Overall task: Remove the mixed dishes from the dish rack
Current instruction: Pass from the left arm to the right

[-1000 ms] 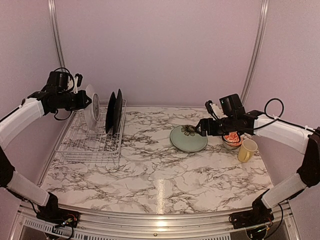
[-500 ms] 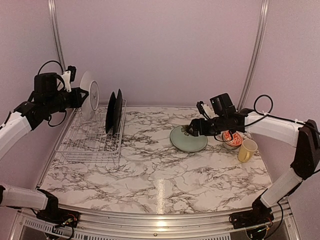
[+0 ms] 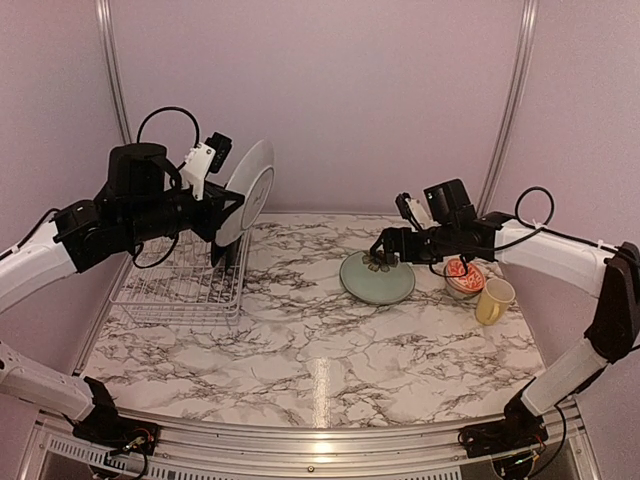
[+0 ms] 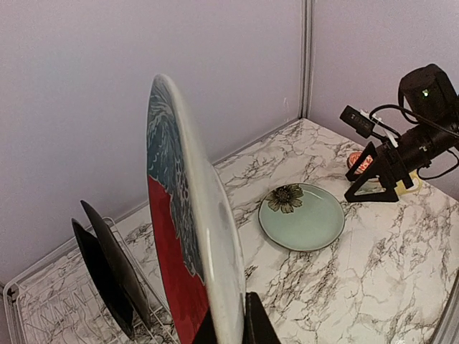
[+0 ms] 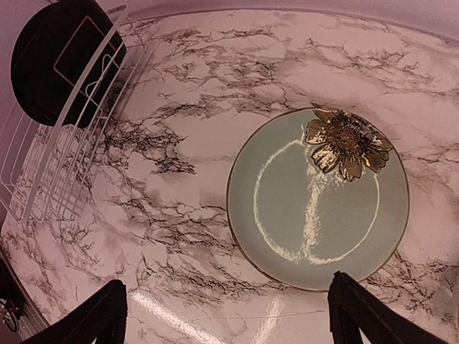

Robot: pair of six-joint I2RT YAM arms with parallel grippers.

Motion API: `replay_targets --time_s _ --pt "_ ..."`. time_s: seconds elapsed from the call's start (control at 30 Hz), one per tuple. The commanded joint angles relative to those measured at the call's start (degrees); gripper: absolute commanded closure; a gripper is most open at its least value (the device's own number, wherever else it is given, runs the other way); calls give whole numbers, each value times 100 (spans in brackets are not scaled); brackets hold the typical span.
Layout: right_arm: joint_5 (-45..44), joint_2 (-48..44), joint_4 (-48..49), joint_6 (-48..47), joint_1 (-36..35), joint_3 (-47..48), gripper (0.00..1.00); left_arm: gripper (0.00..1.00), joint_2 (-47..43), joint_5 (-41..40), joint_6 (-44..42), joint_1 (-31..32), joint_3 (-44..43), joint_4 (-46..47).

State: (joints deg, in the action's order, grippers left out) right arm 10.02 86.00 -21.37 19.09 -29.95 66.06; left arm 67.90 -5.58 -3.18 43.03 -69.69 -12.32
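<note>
My left jaws (image 4: 228, 324) pinch the red plate (image 4: 171, 240) by its rim, upright, I'd say to clear the dish rack (image 3: 175, 295) slots beneath them; right jaws (image 5: 229, 315) gape wide over the pale green plate (image 5: 315, 208), already flat on the tabletop (image 3: 320, 350)

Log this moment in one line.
left gripper: shut on red plate, held above dish rack | black plates: two in rack | right gripper: open over pale green dish | table: patterned bowl, yellow mug
</note>
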Motion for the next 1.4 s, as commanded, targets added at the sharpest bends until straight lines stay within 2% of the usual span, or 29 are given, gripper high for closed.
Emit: replay_targets --time_s 0.0,0.13,0.37,0.47,0.67,0.87,1.13,1.37 --pt "22 -201 31 171 -50 205 5 100 206 -950 -884 757 -594 650" --pt "-3 -310 39 274 -50 150 5 100 590 -1969 -1470 1502 -568 648" --pt "28 -566 -32 450 -42 178 5 100 532 -2834 -1958 1867 429 1629" --pt "269 -578 177 672 -39 190 4 100 519 -2924 -2053 1938 640 1788" --pt "1313 -76 976 1321 -37 536 4 100 797 -3354 -2364 2219 787 1948" --pt "1815 337 1430 1763 -55 806 4 100 1266 -3696 -2773 2491 853 2041" --pt "2114 553 1838 2293 -74 459 4 100 1869 -4059 -3093 2713 787 2116" --pt "2241 968 1842 2386 -370 468 6 100 2253 -4117 -3117 2827 703 2069"
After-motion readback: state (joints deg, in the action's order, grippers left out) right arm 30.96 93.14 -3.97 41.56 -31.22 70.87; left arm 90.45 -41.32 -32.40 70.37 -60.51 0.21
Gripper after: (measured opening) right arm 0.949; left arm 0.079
